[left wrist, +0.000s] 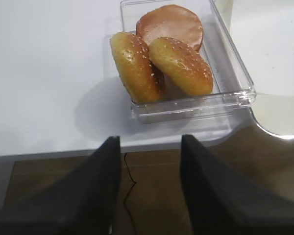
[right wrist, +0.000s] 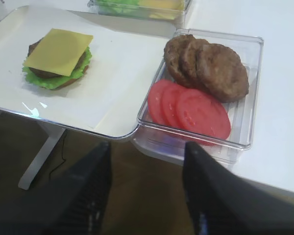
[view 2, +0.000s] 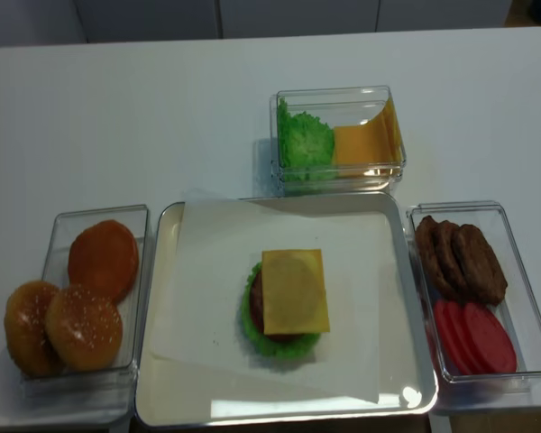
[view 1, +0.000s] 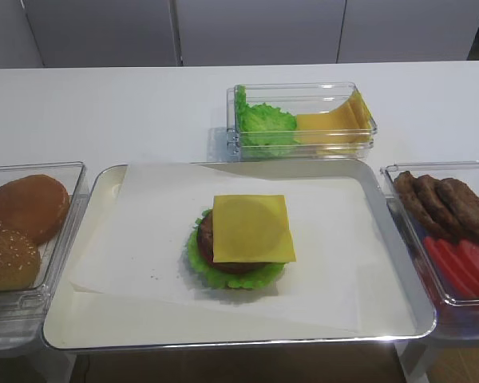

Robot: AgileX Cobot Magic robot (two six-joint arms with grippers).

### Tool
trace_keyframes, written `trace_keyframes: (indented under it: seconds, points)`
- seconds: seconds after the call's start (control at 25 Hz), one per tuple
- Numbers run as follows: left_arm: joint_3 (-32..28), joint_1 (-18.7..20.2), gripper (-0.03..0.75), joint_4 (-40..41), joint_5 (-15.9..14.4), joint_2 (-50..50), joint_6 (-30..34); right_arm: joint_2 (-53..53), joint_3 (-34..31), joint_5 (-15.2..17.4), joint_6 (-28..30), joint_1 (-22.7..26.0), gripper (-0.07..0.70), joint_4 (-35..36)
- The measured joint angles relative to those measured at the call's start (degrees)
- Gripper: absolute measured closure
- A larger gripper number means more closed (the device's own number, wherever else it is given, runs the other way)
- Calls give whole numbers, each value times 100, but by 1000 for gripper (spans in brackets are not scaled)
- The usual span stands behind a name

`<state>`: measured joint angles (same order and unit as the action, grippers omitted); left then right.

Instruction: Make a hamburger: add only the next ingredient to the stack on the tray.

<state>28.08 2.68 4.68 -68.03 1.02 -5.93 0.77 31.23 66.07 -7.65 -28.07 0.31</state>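
Note:
The yellow cheese slice (view 1: 251, 227) (right wrist: 59, 51) (view 2: 294, 290) lies flat on top of the stack (view 1: 223, 275) (right wrist: 44, 81), covering most of the brown patty, with frilly lettuce showing round the edge. The stack sits mid-way on the paper-lined metal tray (view 1: 104, 319) (view 2: 162, 397). My right gripper (right wrist: 148, 146) hangs open and empty off the table's front edge, below the tray's right corner. My left gripper (left wrist: 150, 139) is open and empty too, off the front edge near the bun tub. Neither gripper appears in the high views.
A clear tub of buns (view 1: 24, 223) (left wrist: 171, 54) stands left of the tray. A tub with lettuce and stacked cheese slices (view 1: 303, 120) sits behind it. A tub of patties and tomato slices (view 1: 451, 231) (right wrist: 201, 93) stands at the right.

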Motion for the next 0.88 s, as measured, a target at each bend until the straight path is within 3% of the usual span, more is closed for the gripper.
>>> trace_keyframes:
  seconds: [0.48, 0.88]
  points:
    - [0, 0, 413, 0, 0, 0, 0, -175, -344, -67, 112, 0, 154, -82]
    - [0, 0, 413, 0, 0, 0, 0, -175, -349, -79, 166, 11, 202, -31]
